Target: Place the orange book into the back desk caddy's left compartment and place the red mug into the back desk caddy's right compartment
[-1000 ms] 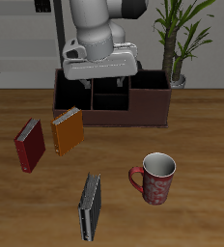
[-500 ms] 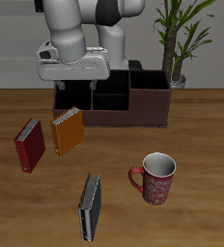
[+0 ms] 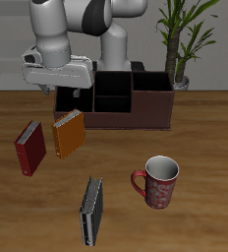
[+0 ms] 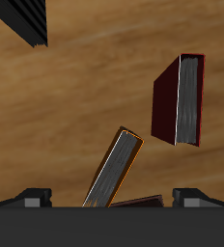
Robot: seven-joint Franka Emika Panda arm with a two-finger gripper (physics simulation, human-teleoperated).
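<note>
Open tabletop around the books
Bare wood separates the orange book [image 3: 68, 134] from the dark red book [image 3: 29, 148]; the caddy [image 3: 116, 103] stands close behind.

exterior: front, high, wide | wrist: downward, close | shared: orange book [image 3: 68, 134] [image 4: 112, 168]

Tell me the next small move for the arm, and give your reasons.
Probably lower the end effector onto the orange book. It hangs above the book, empty, and the wrist view shows the book nearly between its fingers. The caddy holds nothing yet, and the mug sits untouched.
</note>
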